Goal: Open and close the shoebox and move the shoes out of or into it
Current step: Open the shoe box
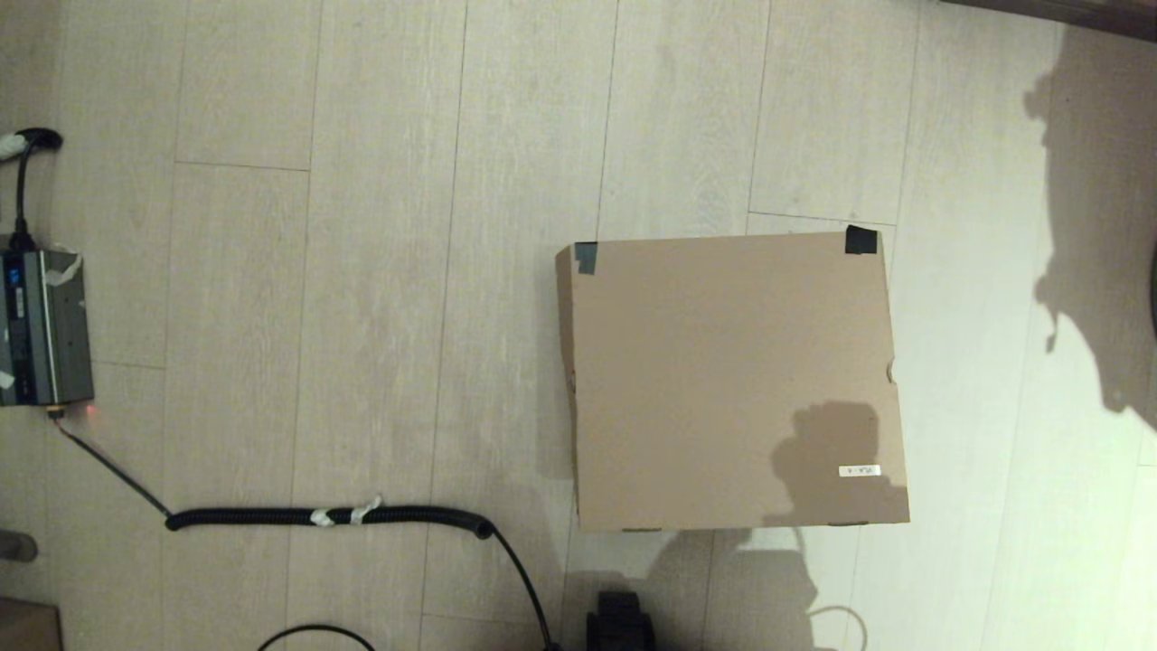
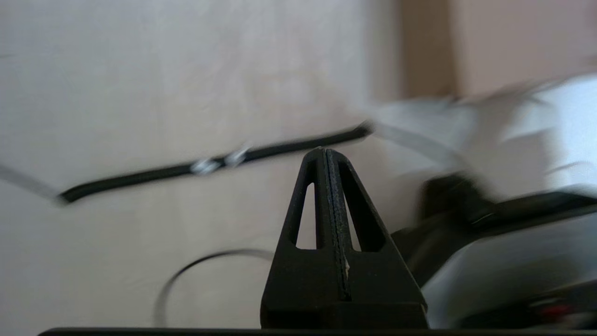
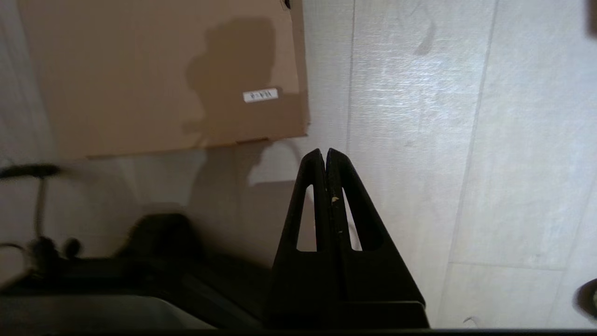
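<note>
The shoebox [image 1: 732, 380] lies on the floor right of centre, a plain brown cardboard box with its flap lid down, black tape at the two far corners and a small white sticker [image 1: 859, 471] near the front right. In the right wrist view the shoebox [image 3: 158, 74] shows its front right corner. My right gripper [image 3: 325, 151] is shut on nothing and hangs above bare floor just off that corner. My left gripper [image 2: 325, 150] is shut and empty, over the floor near a coiled cable. Neither gripper shows in the head view. The shoes are out of view.
A black coiled cable [image 1: 325, 516] runs across the floor left of the box to a dark power unit [image 1: 41, 330] at the left edge. A small brown box corner [image 1: 27, 626] sits at the bottom left. Part of the robot base [image 1: 620, 622] shows at the bottom.
</note>
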Available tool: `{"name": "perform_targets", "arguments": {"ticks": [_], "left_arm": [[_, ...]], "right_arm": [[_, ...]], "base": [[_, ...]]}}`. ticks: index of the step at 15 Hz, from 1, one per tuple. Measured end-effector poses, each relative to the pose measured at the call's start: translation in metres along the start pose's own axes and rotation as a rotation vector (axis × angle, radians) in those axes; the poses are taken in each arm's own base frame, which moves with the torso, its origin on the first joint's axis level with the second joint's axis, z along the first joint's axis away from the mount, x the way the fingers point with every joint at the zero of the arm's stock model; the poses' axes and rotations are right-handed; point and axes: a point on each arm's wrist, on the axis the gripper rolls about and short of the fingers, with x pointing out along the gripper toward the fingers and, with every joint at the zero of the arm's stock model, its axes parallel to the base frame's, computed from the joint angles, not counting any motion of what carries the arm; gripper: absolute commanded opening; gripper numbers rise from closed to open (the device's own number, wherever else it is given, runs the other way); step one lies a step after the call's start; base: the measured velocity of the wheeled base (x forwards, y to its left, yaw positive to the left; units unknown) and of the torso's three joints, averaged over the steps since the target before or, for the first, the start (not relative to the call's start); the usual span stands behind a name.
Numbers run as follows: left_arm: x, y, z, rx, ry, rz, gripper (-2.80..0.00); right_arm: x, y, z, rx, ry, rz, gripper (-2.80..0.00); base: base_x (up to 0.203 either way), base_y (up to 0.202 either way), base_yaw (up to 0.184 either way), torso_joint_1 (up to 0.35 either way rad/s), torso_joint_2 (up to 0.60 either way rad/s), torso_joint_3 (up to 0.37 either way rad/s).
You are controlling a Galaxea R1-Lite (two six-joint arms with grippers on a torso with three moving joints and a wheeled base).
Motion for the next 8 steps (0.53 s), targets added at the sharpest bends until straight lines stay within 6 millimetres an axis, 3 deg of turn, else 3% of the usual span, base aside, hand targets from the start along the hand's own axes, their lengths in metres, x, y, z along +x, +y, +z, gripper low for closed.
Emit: {"name": "perform_targets", "arguments": {"ticks": [3, 6, 8], "left_arm": [[0.032, 0.007, 0.055, -0.138, 0.087, -0.081, -2.8], [0.103, 0.018, 0.087, -0.281, 0.207, -0.12, -2.8], [0.156, 0.025, 0.094, -0.378, 0.242, -0.177, -2.8]], "right_arm": [[0.052, 0.004, 0.047, 0.149, 0.129, -0.002, -2.8], [0.135, 0.001, 0.069, 0.228, 0.213, -0.029, -2.8], [0.188, -0.008, 0.073, 0.266, 0.23, -0.038, -2.8]], "base": [[0.0, 0.0, 0.0, 0.0, 0.0, 0.0], [0.0, 0.0, 0.0, 0.0, 0.0, 0.0], [0.0, 0.0, 0.0, 0.0, 0.0, 0.0]]}}
